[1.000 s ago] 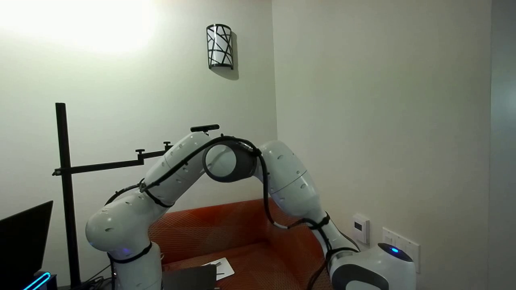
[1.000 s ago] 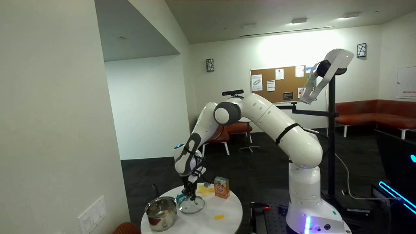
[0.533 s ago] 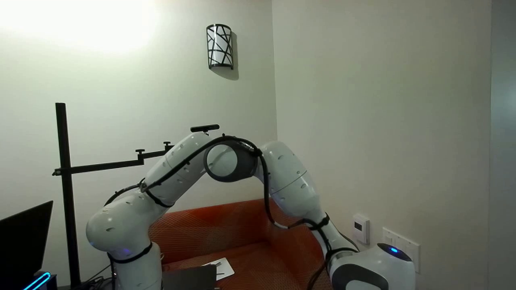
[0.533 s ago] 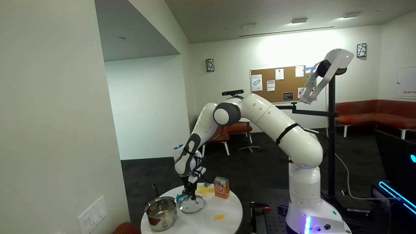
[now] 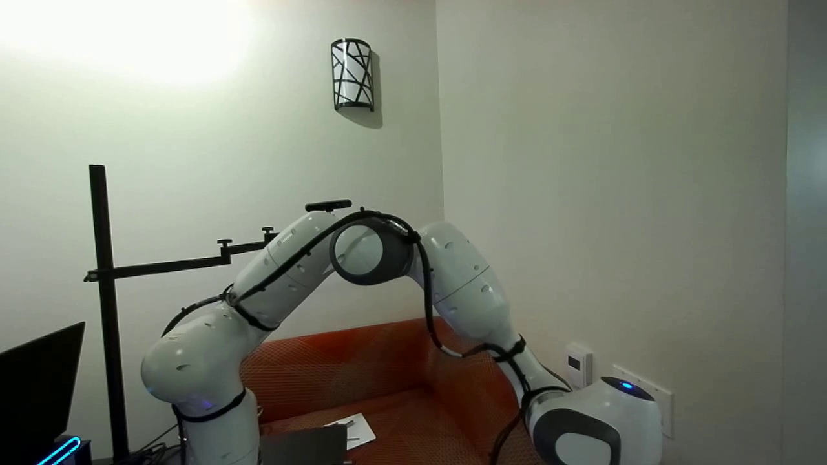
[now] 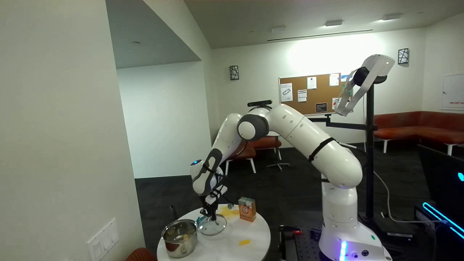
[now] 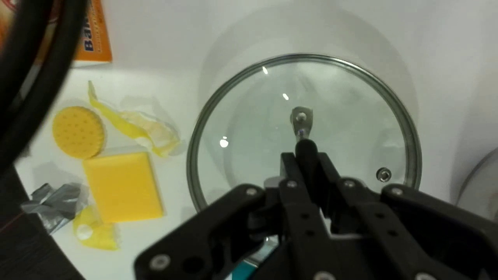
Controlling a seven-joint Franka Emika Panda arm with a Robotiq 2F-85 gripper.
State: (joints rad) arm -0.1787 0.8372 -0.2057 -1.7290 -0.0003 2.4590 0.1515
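Note:
My gripper (image 7: 304, 157) is shut on the black handle (image 7: 306, 148) of a round glass lid (image 7: 253, 128) with a metal rim. A metal bracket joins the handle to the glass. In the wrist view the lid's shadow is offset from its rim, so it appears raised a little above the white table (image 6: 232, 250). An exterior view has the gripper (image 6: 213, 218) over the lid (image 6: 210, 229), just right of a steel pot (image 6: 181, 244). The fingers hide part of the handle. The gripper lies below the frame where the upper arm (image 5: 284, 265) is seen side-on.
An orange baking soda box (image 6: 247, 210) stands on the table. Near it lie a yellow round piece (image 7: 78, 132), a yellow square (image 7: 123, 186), a yellow strip (image 7: 132, 128) and crumpled foil (image 7: 58, 204). A teal item (image 7: 243, 270) sits partly behind the gripper. Another yellow piece (image 6: 244, 242) lies nearer the front.
Over the last half second the arm has risen slightly, and the gripper and lid have shifted a little left and upward in an exterior view. The pot and box have stayed put.

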